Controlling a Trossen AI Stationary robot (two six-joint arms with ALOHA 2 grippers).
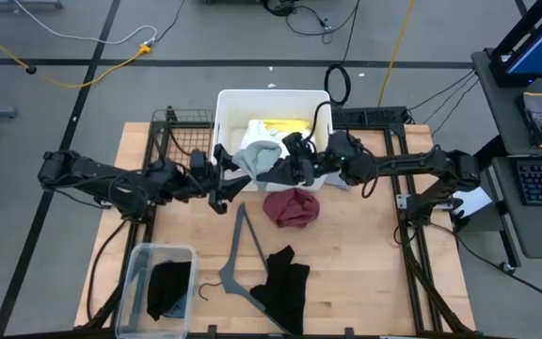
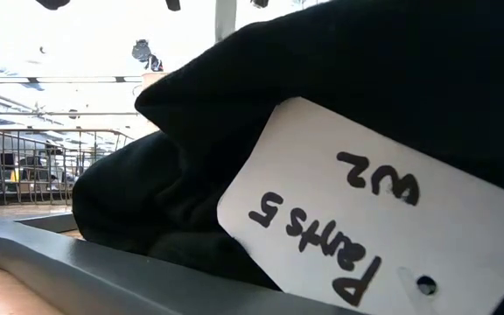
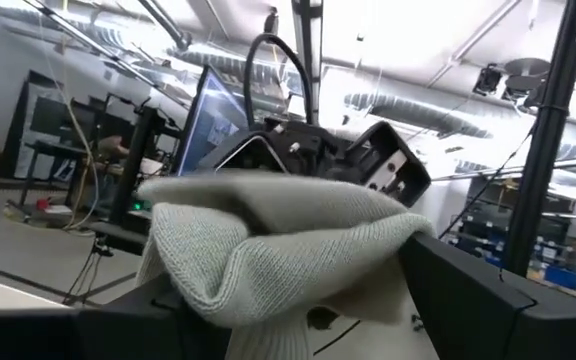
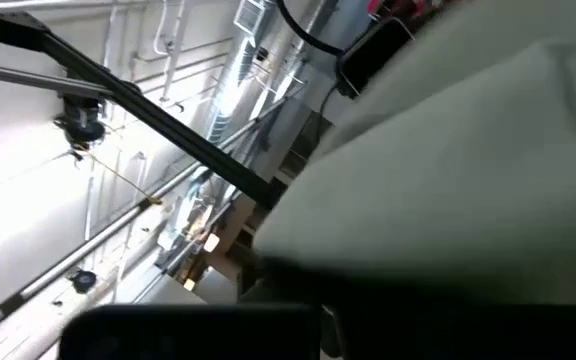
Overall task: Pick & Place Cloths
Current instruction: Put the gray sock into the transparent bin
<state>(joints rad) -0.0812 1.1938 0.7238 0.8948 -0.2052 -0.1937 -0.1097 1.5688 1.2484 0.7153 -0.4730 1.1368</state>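
Observation:
A sage-green knit cloth [image 1: 258,153] hangs between both grippers, just in front of the white bin [image 1: 229,99]. My left gripper [image 1: 226,177] comes at it from the left and my right gripper [image 1: 281,172] from the right. Only the right is shut on it. Inside the bin lie a yellow cloth [image 1: 283,124] and a white one [image 1: 257,129]. The maroon cloth [image 1: 292,207] is bunched on the table below the right gripper. One black cloth [image 1: 285,282] lies near the front edge. Another [image 1: 167,287] sits in a clear tub. The teal-blue cloth is in there too. My left gripper has a bunched fold of the sage-green cloth [image 3: 268,260] between its two part-open fingers [image 3: 468,300], several layers, level from the table's left. The cloth is lifted clear of the table. My right gripper has the cloth's other side [image 4: 448,170], coming from the table's right. The cloth itself covers the contact.
A thin grey hanger [image 1: 238,250] lies on the table between the clear tub [image 1: 137,268] and the black cloth. In the low view that black cloth [image 2: 322,105], with a white tag [image 2: 366,210], blocks most of the scene. A wire rack [image 1: 182,132] stands left of the bin.

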